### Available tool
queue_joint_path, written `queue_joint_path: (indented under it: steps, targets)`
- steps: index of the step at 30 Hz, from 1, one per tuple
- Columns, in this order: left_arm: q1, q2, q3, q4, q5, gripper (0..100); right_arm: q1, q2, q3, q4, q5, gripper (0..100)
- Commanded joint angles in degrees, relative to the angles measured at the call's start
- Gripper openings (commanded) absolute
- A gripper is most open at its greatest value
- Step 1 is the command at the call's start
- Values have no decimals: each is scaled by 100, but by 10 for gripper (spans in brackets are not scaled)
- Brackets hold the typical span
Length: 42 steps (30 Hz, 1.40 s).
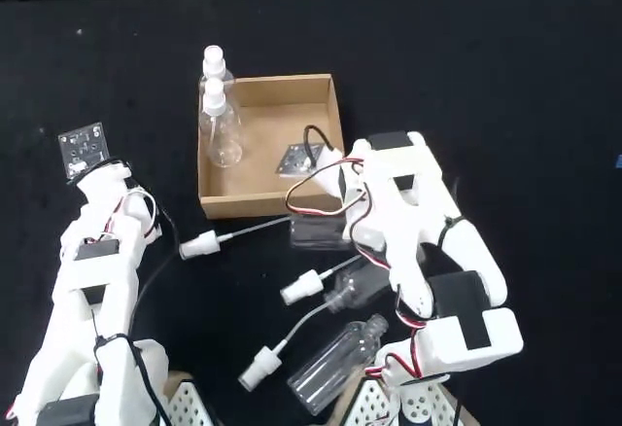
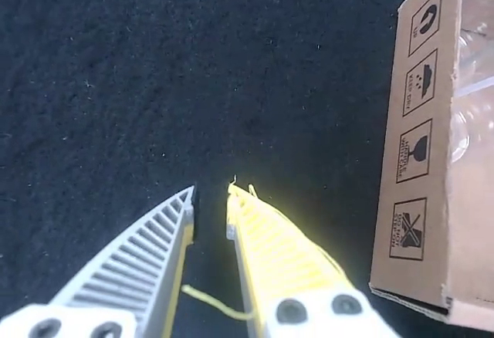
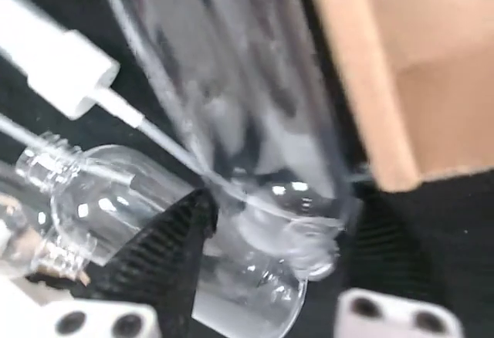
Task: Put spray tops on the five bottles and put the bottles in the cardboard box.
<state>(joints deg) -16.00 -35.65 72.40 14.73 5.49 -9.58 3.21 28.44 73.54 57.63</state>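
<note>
Right gripper (image 3: 282, 207) was closing on a capless bottle (image 3: 231, 83) lying just outside the near wall of the cardboard box (image 1: 253, 204), long axis along that wall. Left gripper (image 2: 212, 195), jaws slightly parted and empty, hung beside the box's left wall. Inside, two topped bottles (image 1: 222, 124) stood against that left wall, toward its far corner.

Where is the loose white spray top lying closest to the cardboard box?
High view: the white spray top lies on the black table, just before the near left corner of the brown cardboard box.
</note>
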Motion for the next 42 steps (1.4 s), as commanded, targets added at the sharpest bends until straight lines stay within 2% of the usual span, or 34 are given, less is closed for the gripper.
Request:
queue_joint_path:
  steps: [1, 5, 11, 16, 18, 21, 25, 28, 32, 34, 39, 42]
  targets:
    - [75, 9, -295, 0, -62, 66, -53, -391, -31, -79, -273, 98]
    - [75, 9, -295, 0, -62, 66, -70, -1226, 101, 255, -299, 79]
    - [75, 9, -295, 0, -62, 66, -79, -2299, 57, 1433, -255, 78]
    - [75, 9, -295, 9, -62, 66, -105, -2844, -66, 2347, 343, 77]
    - [4, -53, -312, 185, -62, 66, -378, -3029, -101, 2444, 369, 76]
    - [-391, -79, -743, 782, -35, 66, -932, -3275, -101, 2409, -167, 75]
    - [-1103, -123, -1965, 2145, -149, 67, -2084, -3345, -92, 2154, -1257, 75]
    - [-1560, -79, -2941, 3481, -1090, 67, -2857, -3213, 40, 1626, -2022, 77]
    - [-2325, -105, -3714, 4853, -2277, 67, -3640, -2835, 31, 1064, -2567, 80]
    - [-2668, -123, -3881, 5204, -2734, 91, -3991, -2545, 40, 765, -2690, 108]
    - [-3073, -123, -3916, 5600, -3736, 266, -4571, -1534, -136, 202, -3130, 283]
    - [-3081, -123, -3837, 5732, -4114, 253, -4598, -1376, -479, 316, -3341, 319]
